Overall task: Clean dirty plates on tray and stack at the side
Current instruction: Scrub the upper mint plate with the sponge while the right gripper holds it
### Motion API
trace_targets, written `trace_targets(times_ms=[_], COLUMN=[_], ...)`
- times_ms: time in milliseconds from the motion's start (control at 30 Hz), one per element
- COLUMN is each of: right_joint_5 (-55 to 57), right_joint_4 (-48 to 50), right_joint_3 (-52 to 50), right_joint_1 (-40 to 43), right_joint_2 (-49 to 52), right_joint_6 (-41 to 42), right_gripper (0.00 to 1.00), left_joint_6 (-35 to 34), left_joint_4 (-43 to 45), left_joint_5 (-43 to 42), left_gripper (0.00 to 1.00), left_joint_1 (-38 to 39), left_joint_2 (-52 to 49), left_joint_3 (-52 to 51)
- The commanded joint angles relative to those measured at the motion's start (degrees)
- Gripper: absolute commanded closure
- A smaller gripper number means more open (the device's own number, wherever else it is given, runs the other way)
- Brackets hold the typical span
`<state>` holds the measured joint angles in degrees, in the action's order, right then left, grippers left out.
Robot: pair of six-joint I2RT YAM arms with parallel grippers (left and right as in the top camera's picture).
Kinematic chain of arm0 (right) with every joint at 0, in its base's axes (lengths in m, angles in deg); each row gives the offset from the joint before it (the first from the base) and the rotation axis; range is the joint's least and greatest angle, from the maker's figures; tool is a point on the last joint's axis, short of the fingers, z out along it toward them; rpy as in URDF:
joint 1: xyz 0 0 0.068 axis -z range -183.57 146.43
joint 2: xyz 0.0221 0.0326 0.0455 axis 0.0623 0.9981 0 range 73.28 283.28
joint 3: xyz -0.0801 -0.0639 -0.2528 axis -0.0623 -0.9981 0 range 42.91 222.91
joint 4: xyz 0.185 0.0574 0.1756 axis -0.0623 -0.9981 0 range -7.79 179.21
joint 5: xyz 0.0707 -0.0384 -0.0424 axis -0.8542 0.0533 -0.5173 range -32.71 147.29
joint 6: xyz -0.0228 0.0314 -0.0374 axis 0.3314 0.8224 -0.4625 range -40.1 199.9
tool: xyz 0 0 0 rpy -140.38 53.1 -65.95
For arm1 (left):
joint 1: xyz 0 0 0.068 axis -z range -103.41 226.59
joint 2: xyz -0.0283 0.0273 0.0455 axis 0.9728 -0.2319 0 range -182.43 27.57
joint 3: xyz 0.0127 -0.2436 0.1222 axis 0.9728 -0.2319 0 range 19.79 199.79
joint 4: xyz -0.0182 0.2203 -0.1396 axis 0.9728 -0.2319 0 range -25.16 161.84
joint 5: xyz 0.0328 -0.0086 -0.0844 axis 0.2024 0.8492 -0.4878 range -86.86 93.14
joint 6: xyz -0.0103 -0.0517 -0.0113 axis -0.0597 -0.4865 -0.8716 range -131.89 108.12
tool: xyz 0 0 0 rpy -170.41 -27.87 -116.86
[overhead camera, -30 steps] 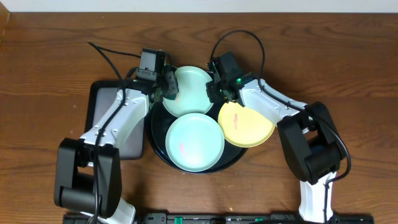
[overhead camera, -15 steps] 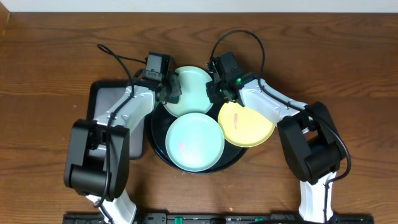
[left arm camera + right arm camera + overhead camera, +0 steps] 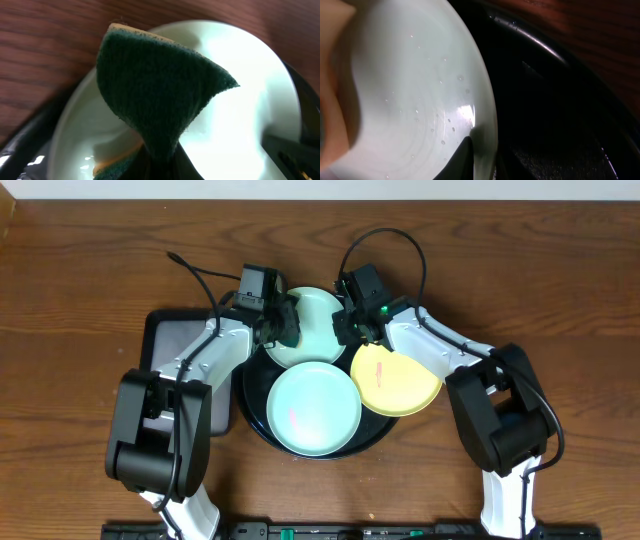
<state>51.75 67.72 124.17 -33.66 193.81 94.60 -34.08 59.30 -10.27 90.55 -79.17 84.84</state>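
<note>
On the round black tray (image 3: 258, 423) lie three plates. My left gripper (image 3: 283, 328) is shut on a green sponge (image 3: 160, 85) and presses it onto the left part of the back mint plate (image 3: 312, 320). On that plate's right rim my right gripper (image 3: 347, 328) is slightly open, one finger (image 3: 462, 157) inside the rim and the other outside. In the right wrist view the plate (image 3: 415, 85) looks wet and clean. The front mint plate (image 3: 313, 408) has a reddish smear. The yellow plate (image 3: 395, 378), also smeared, overhangs the tray's right rim.
A rectangular black tray (image 3: 172, 350) sits left of the round tray, partly under my left arm. Cables loop above both wrists. Bare wooden table (image 3: 560, 290) surrounds the trays.
My left gripper has carried the sponge to the right, further onto the back mint plate. The right gripper and all three plates have stayed where they were.
</note>
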Motion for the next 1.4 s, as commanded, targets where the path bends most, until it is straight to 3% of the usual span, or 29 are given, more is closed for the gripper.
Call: trace_targets(times_ms=[0, 100, 267, 400, 700, 867, 1200, 1300, 1367], right_joint_5=[-0.70, -0.72, -1.44, -1.49, -1.33, -0.02, 2.95, 3.15, 3.10], right_joint_4=[0.31, 0.31, -0.09, -0.83, -1.51, -1.40, -1.09, -0.92, -0.55], right_joint_3=[-0.15, -0.15, 0.00, 0.07, -0.02, -0.46, -0.81, -0.83, -0.83], right_joint_1=[-0.76, -0.76, -0.70, -0.72, -0.70, -0.76, -0.76, -0.76, -0.76], right_joint_2=[-0.52, -0.52, -1.25, -3.78, -5.09, -5.09, -3.32, -1.86, -1.22], right_joint_6=[0.68, 0.66, -1.75, -2.12, -2.10, -2.10, -2.05, -1.88, -1.84], right_gripper=[0.87, 0.86, 0.74, 0.68, 0.74, 0.82, 0.76, 0.76, 0.82], left_joint_6=[6.05, 8.68, 8.70, 10.45, 10.60, 10.62, 10.60, 10.60, 10.60], left_joint_4=[-0.48, -1.79, -4.57, -4.22, 0.13, 2.54, 2.67, 2.78, 2.78], left_joint_5=[-5.42, -3.21, 5.97, 7.32, 7.74, 10.71, 10.69, 10.69, 10.69], left_gripper=[0.92, 0.93, 0.93, 0.93, 0.93, 0.93, 0.93, 0.93, 0.93], left_joint_1=[0.90, 0.85, 0.85, 0.85, 0.87, 0.85, 0.87, 0.87, 0.87], left_joint_2=[2.91, 6.29, 10.38, 10.27, 5.95, 4.17, 4.17, 4.17, 4.17], left_joint_3=[0.33, 0.33, 0.31, 0.15, -0.13, -0.13, -0.13, -0.13, -0.13])
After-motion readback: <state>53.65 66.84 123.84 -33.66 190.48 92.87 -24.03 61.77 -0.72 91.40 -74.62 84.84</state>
